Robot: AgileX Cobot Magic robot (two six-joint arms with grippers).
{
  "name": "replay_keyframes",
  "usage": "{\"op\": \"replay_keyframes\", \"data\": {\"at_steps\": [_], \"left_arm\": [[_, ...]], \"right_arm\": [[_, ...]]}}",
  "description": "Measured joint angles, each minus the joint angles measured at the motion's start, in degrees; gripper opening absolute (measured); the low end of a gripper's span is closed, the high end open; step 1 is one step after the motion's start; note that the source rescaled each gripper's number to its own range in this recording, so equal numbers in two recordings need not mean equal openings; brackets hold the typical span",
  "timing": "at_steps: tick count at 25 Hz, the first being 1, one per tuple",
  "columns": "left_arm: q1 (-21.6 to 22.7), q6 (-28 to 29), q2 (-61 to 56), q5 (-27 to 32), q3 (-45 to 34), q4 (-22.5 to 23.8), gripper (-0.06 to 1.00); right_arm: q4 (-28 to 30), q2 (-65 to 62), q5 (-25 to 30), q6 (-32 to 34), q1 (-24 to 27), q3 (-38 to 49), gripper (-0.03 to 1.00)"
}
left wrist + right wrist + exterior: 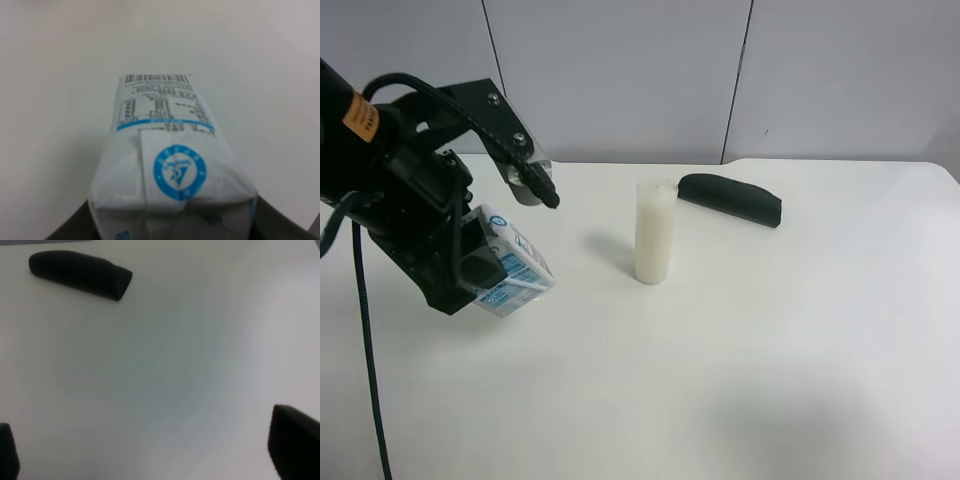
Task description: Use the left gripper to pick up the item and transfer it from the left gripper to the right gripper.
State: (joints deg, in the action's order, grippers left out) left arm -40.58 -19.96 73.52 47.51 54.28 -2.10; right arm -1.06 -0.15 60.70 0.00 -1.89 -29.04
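The item, a small white carton with light-blue print [512, 262], hangs tilted in my left gripper [517, 235], the black arm at the exterior high view's left, well above the white table. In the left wrist view the carton [170, 150] fills the space between the two dark fingers [280, 222], barcode end pointing away, and the gripper [170, 227] is shut on it. My right gripper [150, 455] shows only in the right wrist view. Its fingertips [295, 445] stand wide apart, open and empty, over bare table.
A taller white cylinder [654, 232] stands upright mid-table, right of the carton. A dark green pouch [730, 198] lies behind it near the far edge and also shows in the right wrist view [80, 272]. The white table [770, 350] stretches forward and right.
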Motion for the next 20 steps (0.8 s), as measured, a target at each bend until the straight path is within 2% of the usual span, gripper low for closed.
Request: {"op": "replay_keyframes", "data": {"at_steps": [4, 8, 13, 17, 20], "left_arm": [[0.0, -0.72, -2.36, -3.84, 0.0, -2.96, 0.01], [0.0, -6.55, -2.57, -6.92, 0.0, -8.38, 0.01], [0.0, -21.56, -2.57, -7.5, 0.0, -19.01, 0.01], [0.0, -33.04, -2.57, -7.56, -0.04, -27.93, 0.01], [0.0, -39.28, -2.57, -7.63, -0.04, -32.95, 0.01]], "right_arm": [[0.0, 0.0, 0.0, 0.0, 0.0, 0.0, 1.0], [-0.84, 0.0, 0.0, -0.5, 0.0, 0.0, 1.0], [-7.92, 5.99, 0.0, -6.47, 0.0, -0.09, 1.0], [-15.51, 14.98, -0.87, -16.88, -0.74, -2.71, 1.0], [-20.4, 20.47, -3.43, -23.35, -3.75, -4.83, 1.0]]}}
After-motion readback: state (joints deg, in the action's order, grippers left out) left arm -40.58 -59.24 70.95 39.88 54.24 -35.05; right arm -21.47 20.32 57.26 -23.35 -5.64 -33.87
